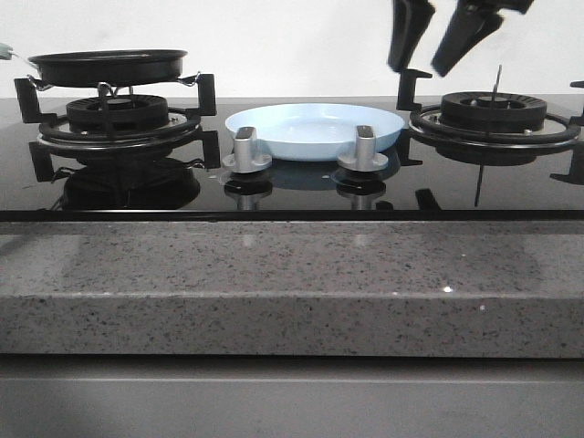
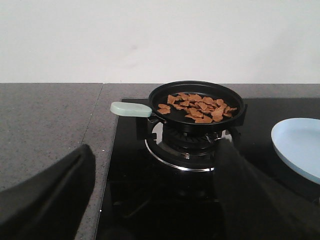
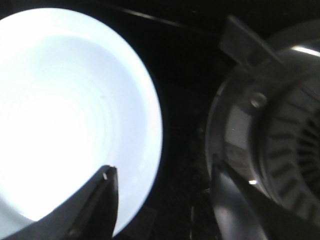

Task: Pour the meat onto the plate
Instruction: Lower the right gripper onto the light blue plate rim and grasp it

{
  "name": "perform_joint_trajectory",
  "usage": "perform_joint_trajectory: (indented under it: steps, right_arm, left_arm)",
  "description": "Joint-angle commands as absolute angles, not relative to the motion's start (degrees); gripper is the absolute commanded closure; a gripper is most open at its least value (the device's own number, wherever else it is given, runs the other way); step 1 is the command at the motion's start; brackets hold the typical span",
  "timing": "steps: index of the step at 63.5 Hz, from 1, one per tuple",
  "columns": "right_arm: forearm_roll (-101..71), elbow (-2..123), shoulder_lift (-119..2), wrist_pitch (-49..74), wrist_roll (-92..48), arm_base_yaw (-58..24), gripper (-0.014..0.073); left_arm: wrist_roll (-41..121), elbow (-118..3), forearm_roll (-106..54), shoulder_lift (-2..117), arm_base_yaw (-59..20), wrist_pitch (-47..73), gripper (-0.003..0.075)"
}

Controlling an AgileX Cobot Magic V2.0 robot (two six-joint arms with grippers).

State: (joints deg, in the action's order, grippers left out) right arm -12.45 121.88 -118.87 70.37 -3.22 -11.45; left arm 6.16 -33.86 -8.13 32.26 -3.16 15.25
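The black two-fingered right gripper (image 1: 423,64) hangs in the air at the upper right of the front view, its fingers pointing down, spread apart and holding nothing. The black left gripper (image 2: 150,200) shows only in its own wrist view, its fingers (image 2: 47,200) spread wide and empty.

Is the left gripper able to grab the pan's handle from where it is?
Probably yes. The left gripper is open and empty, and the pan's pale green handle sticks out toward the counter side with nothing between them. The meat sits inside the pan, away from the handle.
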Motion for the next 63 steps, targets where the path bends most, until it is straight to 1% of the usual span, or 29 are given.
perform_joint_trajectory:
  steps: [1,7,24,42,63]
  right_arm:
    - [-15.4,127.0,-118.0,72.3,-5.4,-11.6,0.0172]
    - [-15.3,129.0,-120.3,73.5,-5.5,-11.6,0.0172]
    - [-15.3,129.1,-123.5,73.4,-5.7,-11.6,0.0172]
    - [-16.6,129.1,-124.8,73.4,-6.6,-11.6,0.027]
    - [-18.3,129.1,-124.9,73.3,-8.0,-11.8,0.0274]
  left_arm:
    - [5.7,-36.1,-8.5,32.7,-3.5,10.6,0.0231]
    - [5.7,-36.1,-8.5,32.7,-3.5,10.6,0.0232]
    - [5.7,-36.1,-8.5,32.7,-3.5,10.6,0.0231]
    - [5.7,-36.1,-8.5,32.7,-3.5,10.6,0.0231]
    - [5.7,-36.1,-8.5,32.7,-3.5,10.6,0.0231]
